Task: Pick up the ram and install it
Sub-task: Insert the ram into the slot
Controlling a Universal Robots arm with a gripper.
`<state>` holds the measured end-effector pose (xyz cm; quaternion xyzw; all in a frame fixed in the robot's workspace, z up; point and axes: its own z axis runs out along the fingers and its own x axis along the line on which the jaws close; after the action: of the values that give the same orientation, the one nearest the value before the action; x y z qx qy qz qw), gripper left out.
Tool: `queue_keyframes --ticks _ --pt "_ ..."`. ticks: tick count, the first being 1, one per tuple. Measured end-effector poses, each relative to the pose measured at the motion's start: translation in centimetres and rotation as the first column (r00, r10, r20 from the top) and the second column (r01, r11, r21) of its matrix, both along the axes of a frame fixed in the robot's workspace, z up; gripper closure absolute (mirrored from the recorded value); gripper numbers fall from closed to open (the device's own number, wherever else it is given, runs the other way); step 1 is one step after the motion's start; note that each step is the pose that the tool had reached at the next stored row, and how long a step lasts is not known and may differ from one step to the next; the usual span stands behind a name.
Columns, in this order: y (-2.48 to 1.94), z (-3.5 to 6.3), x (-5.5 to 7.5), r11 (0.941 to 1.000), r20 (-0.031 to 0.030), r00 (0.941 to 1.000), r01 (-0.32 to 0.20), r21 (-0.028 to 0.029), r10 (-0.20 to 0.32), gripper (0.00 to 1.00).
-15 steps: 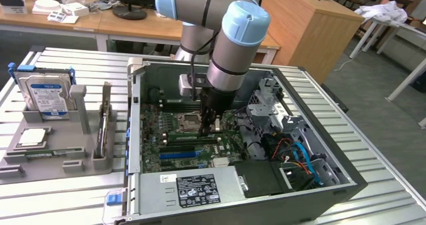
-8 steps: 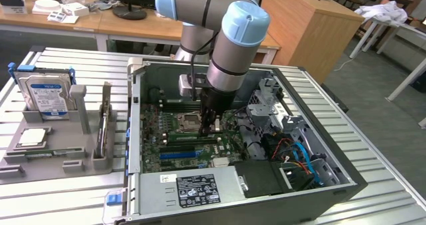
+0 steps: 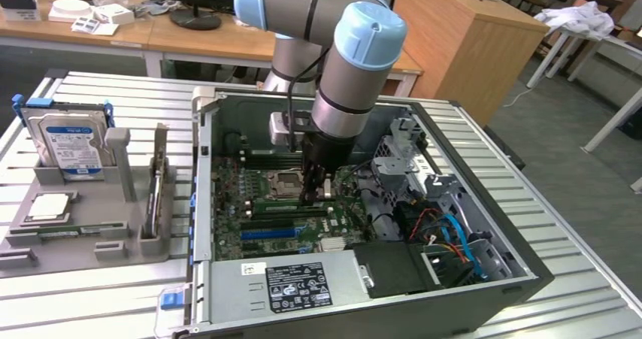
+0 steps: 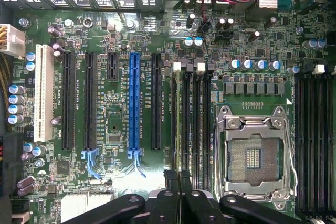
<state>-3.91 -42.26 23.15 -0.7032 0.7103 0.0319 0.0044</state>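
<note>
Exterior view: the arm (image 3: 346,68) reaches down into an open computer case (image 3: 522,279) lying on its side on a slatted metal counter (image 3: 101,301). The tool (image 3: 319,192) hangs low over the motherboard, just beside the CPU socket, on the side nearer the blue slot.

At the exterior view's left, a grey tray (image 3: 90,249) sits on the counter outside the case. A hard drive (image 3: 71,147) stands upright at its far end. What looks like the ram (image 3: 66,234), a thin green stick, stands on edge in a memory slot at the tool's fingers; another lies flat in a groove near the tray's front, well apart from the tool.

Wrist view: the fingers (image 4: 172,184) are drawn in narrow, pressed almost together. I cannot tell whether anything thin is caught between them. They hover over one end of a bank of four black memory slots (image 4: 191,124). That bank runs between the open CPU socket (image 4: 254,153) and a row of expansion slots, one of them blue (image 4: 134,103). More black memory slots (image 4: 315,140) lie on the socket's other side.
</note>
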Motion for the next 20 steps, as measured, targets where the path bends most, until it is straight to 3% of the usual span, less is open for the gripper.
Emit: queue_keyframes --ticks 20 --pt "0.0 -0.2 0.0 1.0 0.0 1.0 0.0 0.0007 0.0 0.88"
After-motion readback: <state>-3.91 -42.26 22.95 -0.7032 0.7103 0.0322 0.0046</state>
